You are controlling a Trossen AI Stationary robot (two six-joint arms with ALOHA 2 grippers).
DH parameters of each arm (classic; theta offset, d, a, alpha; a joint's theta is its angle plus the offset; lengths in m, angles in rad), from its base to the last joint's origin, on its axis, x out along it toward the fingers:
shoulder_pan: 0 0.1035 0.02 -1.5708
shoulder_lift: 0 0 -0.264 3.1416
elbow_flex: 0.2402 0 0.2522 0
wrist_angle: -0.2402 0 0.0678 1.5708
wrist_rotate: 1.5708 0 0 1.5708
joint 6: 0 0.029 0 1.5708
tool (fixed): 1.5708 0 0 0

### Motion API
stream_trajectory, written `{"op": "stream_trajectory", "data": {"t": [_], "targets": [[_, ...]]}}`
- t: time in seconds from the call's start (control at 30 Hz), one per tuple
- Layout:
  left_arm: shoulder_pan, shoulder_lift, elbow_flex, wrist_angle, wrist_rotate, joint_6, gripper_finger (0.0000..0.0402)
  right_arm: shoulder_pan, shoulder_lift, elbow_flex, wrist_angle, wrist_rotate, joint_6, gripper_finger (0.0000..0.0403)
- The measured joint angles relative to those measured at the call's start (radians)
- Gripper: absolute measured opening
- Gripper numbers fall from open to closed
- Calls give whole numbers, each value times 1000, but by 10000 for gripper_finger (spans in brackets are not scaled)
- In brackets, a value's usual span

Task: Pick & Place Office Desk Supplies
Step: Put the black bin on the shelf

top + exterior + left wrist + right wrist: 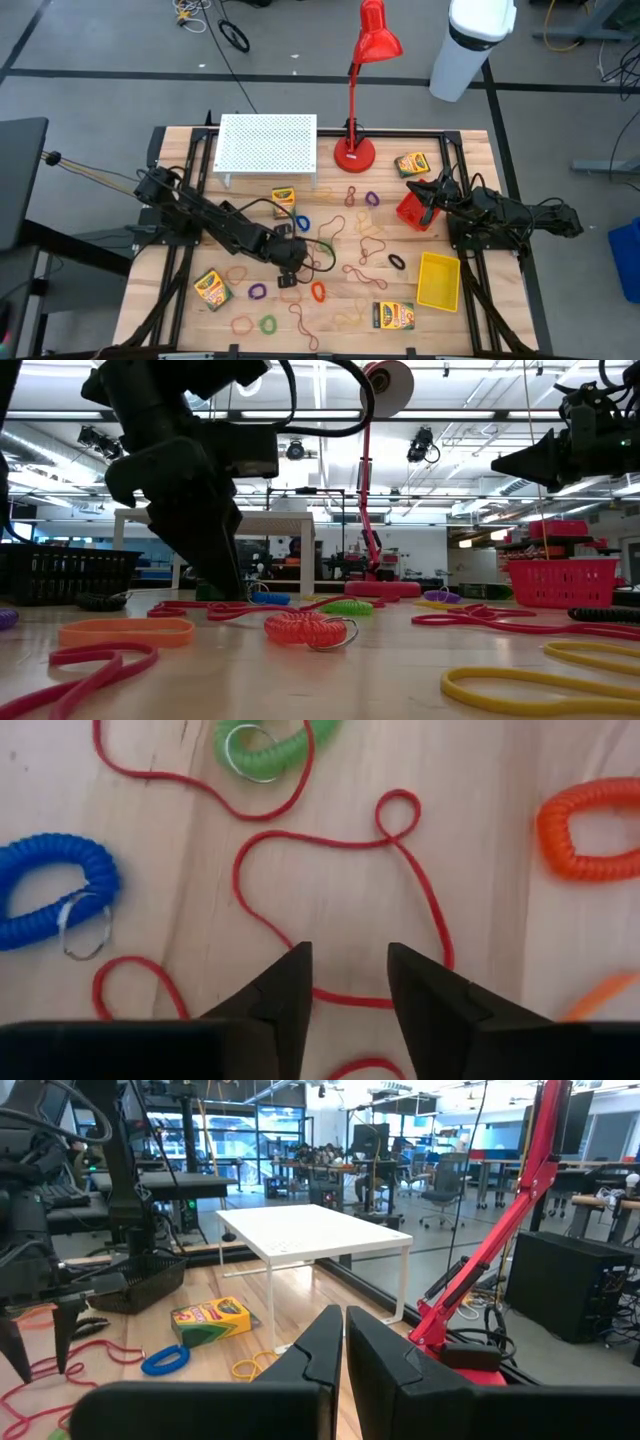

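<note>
The left gripper (345,985) hangs low over mid-desk, fingers parted and empty, astride a thin red band (330,870) lying slack in a wandering loop on the pale wooden desk (480,900). Ribbed coil loops lie around it: blue (50,905), green (270,745), orange (590,830). The right gripper (340,1335) is clenched, empty, raised at the right.

Wooden table (470,150): white rack (266,145) at eleven o'clock, red lamp (355,150) at twelve, crayon boxes (212,288) scattered about, rubber bands (358,272) mid-table, yellow bin (438,280) at four.
</note>
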Motion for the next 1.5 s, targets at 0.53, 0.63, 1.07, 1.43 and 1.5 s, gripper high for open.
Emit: {"op": "stream_trajectory", "data": {"t": [0.53, 0.63, 1.07, 1.43, 1.5], "targets": [[31, -16, 0, -92, 45, 13, 186, 0, 0, 0, 0, 0, 0, 28], [31, -16, 0, -92, 51, 46, 186, 0, 0, 0, 0, 0, 0, 28], [37, 18, 0, -61, 40, 237, 178, 0, 0, 0, 0, 0, 0, 28], [37, -75, -2, -200, 1, 151, 191, 0, 0, 0, 0, 0, 0, 28], [35, -116, -2, -273, -3, 99, 207, 0, 0, 0, 0, 0, 0, 28]]}}
